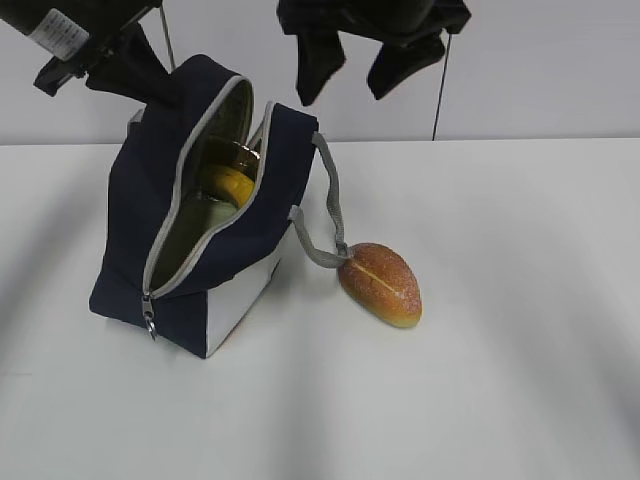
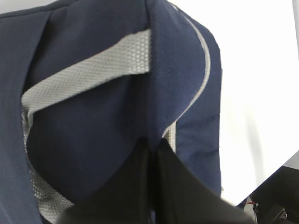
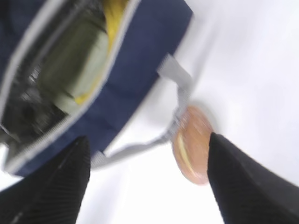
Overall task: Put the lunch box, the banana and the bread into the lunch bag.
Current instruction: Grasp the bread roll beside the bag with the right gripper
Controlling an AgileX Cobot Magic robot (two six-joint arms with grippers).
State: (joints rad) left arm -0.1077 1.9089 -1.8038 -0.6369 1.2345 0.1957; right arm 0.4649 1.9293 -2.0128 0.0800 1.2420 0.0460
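exterior view: left tool [image 2: 152,154] pinches the navy fabric lunch bag [image 1: 200,240] at its rim; right tool [image 1: 365,65] hangs open, empty. glossy golden-brown bread roll [image 1: 382,284] lies on the white surface [image 1: 520,380] at four o'clock of the bag, touching its grey strap [image 1: 325,215]; grasping there risks snagging it.

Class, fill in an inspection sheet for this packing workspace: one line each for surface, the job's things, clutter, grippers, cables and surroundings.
Surface: white table, bare apart from the job's things.
Job's things: lunch bag stands unzipped; banana and sage-green lunch box lie inside it; bread lies on the table beside the bag, touching the grey strap.
Clutter: nothing seen.
Grippers: left gripper is shut on the lunch bag's fabric near the zipper; right gripper is open and empty, above the bread and the strap.
Cables: thin dark cable hangs behind the right arm.
Surroundings: plain pale wall.
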